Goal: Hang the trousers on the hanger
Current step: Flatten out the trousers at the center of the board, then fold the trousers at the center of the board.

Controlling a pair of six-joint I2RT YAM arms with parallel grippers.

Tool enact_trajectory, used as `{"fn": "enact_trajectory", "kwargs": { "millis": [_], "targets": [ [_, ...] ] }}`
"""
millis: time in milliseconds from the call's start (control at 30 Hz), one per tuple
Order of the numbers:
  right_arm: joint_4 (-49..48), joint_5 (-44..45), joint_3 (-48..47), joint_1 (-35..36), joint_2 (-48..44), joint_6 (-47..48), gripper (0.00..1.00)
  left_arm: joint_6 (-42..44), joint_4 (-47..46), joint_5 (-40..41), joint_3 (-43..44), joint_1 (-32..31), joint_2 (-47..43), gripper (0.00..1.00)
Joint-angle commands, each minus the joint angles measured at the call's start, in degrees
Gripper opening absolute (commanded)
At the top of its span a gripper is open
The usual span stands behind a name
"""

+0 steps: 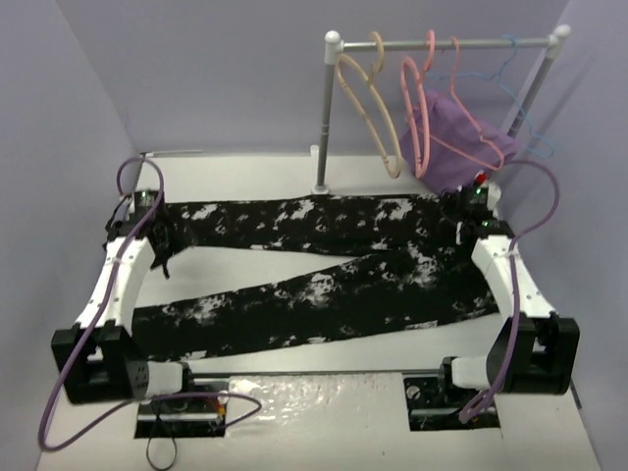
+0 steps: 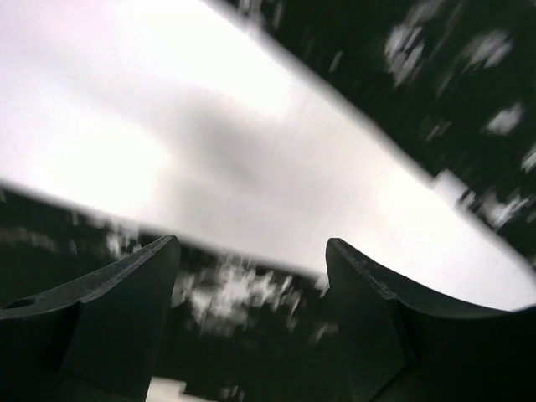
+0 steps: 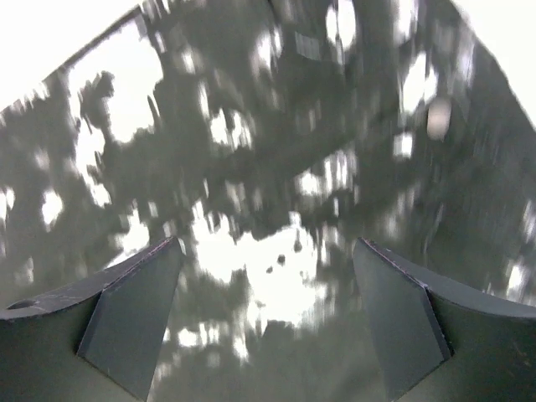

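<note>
1. Top view: no text, label, brand, number or sign can be read on anything.
2. Top view: the white marks on the trousers are speckled blotches, not letters.
3. Left wrist view: blurred, and nothing in it can be read.
4. Right wrist view: blurred, and nothing in it can be read.
</note>
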State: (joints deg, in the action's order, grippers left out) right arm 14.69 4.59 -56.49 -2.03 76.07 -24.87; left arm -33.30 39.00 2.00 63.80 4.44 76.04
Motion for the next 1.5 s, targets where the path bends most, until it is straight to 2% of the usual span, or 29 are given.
{"fn": "enact_trajectory", "kwargs": {
  "millis": [0, 167, 300, 433, 633, 767, 900, 1000, 1167, 1300, 1467],
  "targets": [
    [4.20, -4.17, 7.92, 1.17, -3.83, -5.23, 0.81, -6.04, 4.37, -2.07, -11.29, -3.26, -4.12, 0.68],
    [4.14, -7.93, 16.73, 1.68, -7.60, -7.73, 0.81, -13.42, 0.11, -4.17, -20.91, -9.24, -6.28, 0.68],
    [2.12, -8.76, 20.86, 1.68, -5.95, -8.49, 0.81, -16.12, -6.47, -5.31, -23.92, -9.70, -1.35, 0.68],
    [-1.20, -11.80, 21.01, 1.68, 0.58, -9.26, 0.81, -13.99, -9.07, -2.96, -17.59, -9.33, 8.68, 0.67],
    [-4.82, -8.30, 17.25, 0.81, 6.72, -7.52, 0.80, -10.09, -11.28, 0.00, -3.54, -8.35, 23.78, 0.66],
    [-4.55, -5.55, 11.96, 0.46, 7.67, -5.78, 0.80, -7.69, -9.34, 0.41, 4.52, -7.34, 28.06, 0.66],
    [-1.72, -2.98, 7.77, 0.72, 5.24, -4.29, 0.80, -5.43, -5.85, 2.35, 6.61, -6.01, 23.61, 0.66],
    [0.52, -2.48, 7.63, 1.03, 0.73, -4.13, 0.80, -5.24, -2.28, 1.69, 4.97, -4.80, 16.59, 0.67],
    [4.64, -2.92, 9.30, 1.42, -7.46, -3.87, 0.81, -9.54, 3.27, 1.33, -5.89, -2.41, 2.36, 0.67],
    [6.90, -3.16, 10.47, 1.68, -11.13, -3.07, 0.81, -13.09, 3.54, -1.73, -15.33, 2.30, -1.91, 0.67],
    [7.63, -4.06, 10.70, 1.68, -12.26, -2.73, 0.81, -13.84, 3.52, -2.11, -16.77, 5.25, 1.00, 0.66]
  ]
}}
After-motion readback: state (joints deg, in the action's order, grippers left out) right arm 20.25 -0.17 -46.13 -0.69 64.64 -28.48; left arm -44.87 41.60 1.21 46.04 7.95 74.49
